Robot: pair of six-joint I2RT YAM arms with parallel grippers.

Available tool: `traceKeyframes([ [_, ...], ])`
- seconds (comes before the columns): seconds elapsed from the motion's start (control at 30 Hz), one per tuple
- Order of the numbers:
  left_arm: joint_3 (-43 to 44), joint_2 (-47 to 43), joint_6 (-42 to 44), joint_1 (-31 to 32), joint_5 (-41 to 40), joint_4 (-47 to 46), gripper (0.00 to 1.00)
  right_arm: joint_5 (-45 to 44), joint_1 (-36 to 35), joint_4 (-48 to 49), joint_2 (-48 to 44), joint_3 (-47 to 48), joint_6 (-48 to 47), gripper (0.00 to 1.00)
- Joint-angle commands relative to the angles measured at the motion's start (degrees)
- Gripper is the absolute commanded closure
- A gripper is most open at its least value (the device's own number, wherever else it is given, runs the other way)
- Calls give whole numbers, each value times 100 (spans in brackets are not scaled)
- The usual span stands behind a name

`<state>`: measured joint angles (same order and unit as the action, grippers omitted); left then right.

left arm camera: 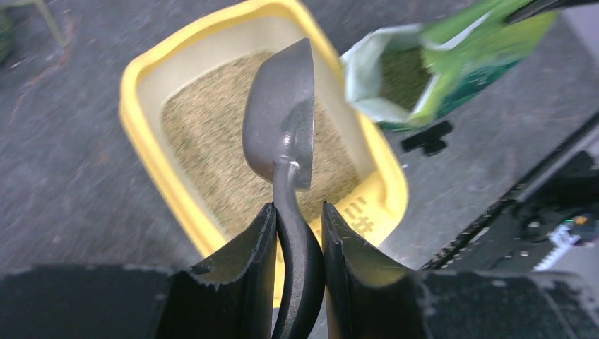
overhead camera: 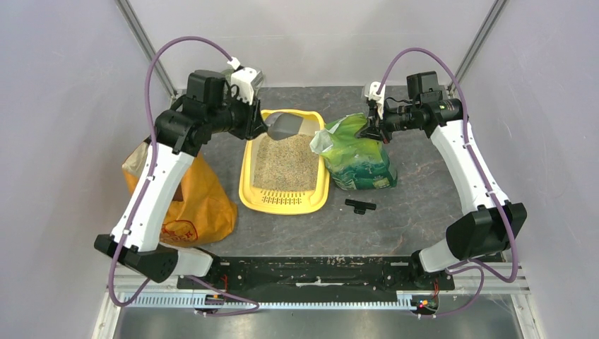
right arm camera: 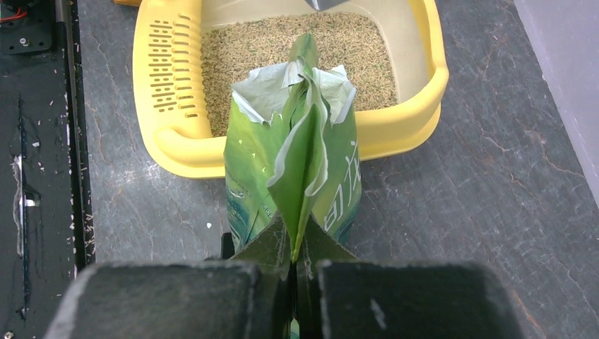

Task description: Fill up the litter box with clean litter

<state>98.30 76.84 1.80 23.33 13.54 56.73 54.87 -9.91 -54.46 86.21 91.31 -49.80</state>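
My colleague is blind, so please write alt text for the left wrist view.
The left end effector grips the handle of an empty grey scoop above the yellow litter box, which holds tan litter. An open green bag is beside the box.

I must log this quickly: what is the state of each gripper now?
Left gripper: closed on the handle of the grey scoop.
Right gripper: closed on the top edge of the green bag.

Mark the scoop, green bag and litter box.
scoop [left arm camera: 279, 106]: left wrist view, bowl centre.
green bag [right arm camera: 297, 159]: right wrist view, front centre fold.
litter box [overhead camera: 281, 209]: top external view, near rim.
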Motion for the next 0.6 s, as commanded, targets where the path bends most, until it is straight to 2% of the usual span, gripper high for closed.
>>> traceKeyframes([
  [0.0,649,308,-550,-34,1165,-39,98,404,-71,570,-397,115,-153,100],
  [0.13,879,572,-837,-46,1803,13,98,466,-64,603,-370,133,-128,100],
  [0.3,673,740,-1064,-44,2248,-38,98,498,-70,603,-373,118,-186,100],
  [0.57,809,1397,-1388,-25,2369,-19,98,494,-71,603,-438,-32,-309,100],
])
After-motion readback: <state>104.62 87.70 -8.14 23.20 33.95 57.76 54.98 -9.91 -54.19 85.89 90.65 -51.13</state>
